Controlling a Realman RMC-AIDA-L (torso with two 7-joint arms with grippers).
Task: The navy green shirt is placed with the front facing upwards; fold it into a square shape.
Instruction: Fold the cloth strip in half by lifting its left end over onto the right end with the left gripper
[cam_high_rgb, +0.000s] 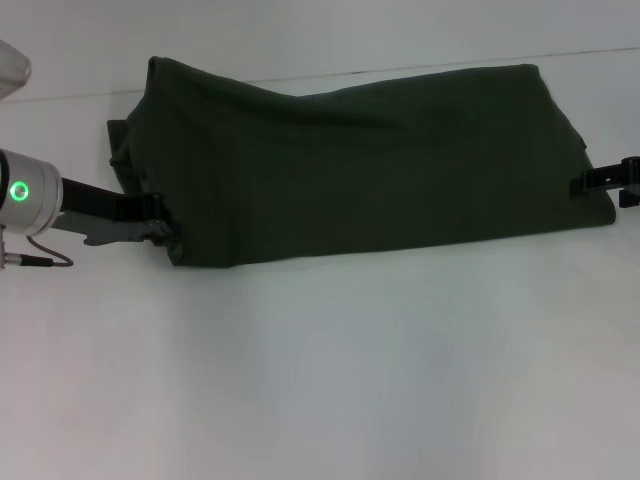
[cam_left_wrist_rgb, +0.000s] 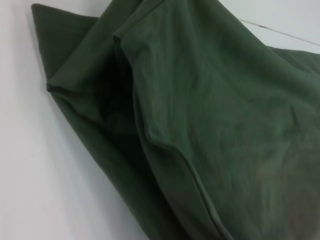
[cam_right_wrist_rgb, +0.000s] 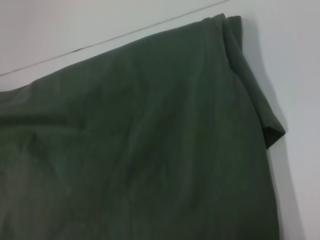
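The navy green shirt (cam_high_rgb: 350, 170) lies across the far half of the white table as a wide folded band, plain green side up, with no print showing. My left gripper (cam_high_rgb: 165, 228) is at its lower left corner, shut on the cloth edge. At the band's right end my right gripper (cam_high_rgb: 592, 183) is open. In the left wrist view the shirt (cam_left_wrist_rgb: 210, 125) shows layered folds and a hemmed edge. The right wrist view shows the shirt (cam_right_wrist_rgb: 140, 150) with a sleeve corner sticking out.
Bare white table (cam_high_rgb: 320, 380) stretches from the shirt to the near edge. A thin seam in the table runs just behind the shirt, and more white table lies beyond it.
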